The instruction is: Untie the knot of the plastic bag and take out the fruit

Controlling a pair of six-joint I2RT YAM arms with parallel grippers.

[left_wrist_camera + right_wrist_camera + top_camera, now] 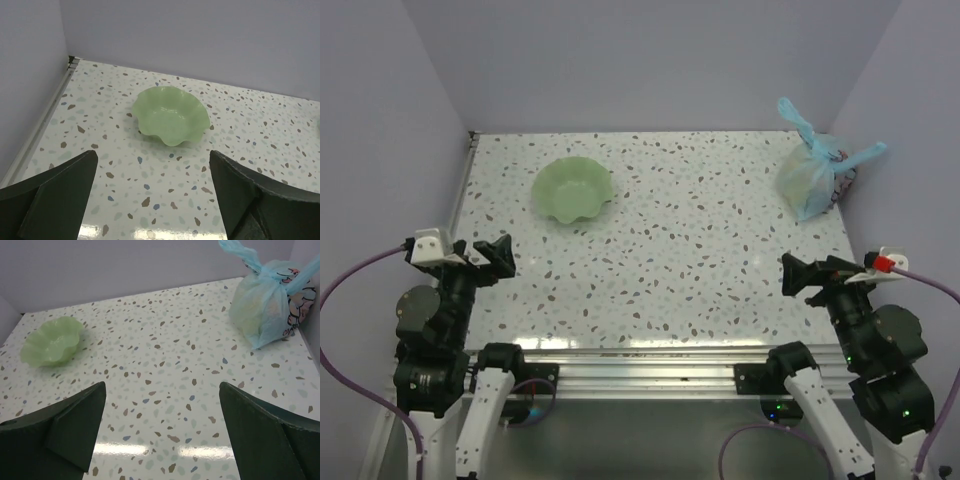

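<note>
Skidding worries me: left tool (pixel 485 255) and right tool (pixel 805 272) gape empty, and the thin light-blue plastic bag (pixel 812 182) could slide when I tug its twisted knot (pixel 267 273).

Obstacles, top view:
- green bowl (pixel 573 189), upper left of centre, standing alone.
- plastic bag (pixel 812 180), upper right, close to the right wall (pixel 912 110) and the back wall (pixel 650 60).

Free room:
- speckled table (pixel 690 260), between bowl and bag.
- lower band ahead of the left gripper (pixel 490 258) and the right gripper (pixel 798 277).
- the bag's left and lower sides; the wall hems its right side.
</note>
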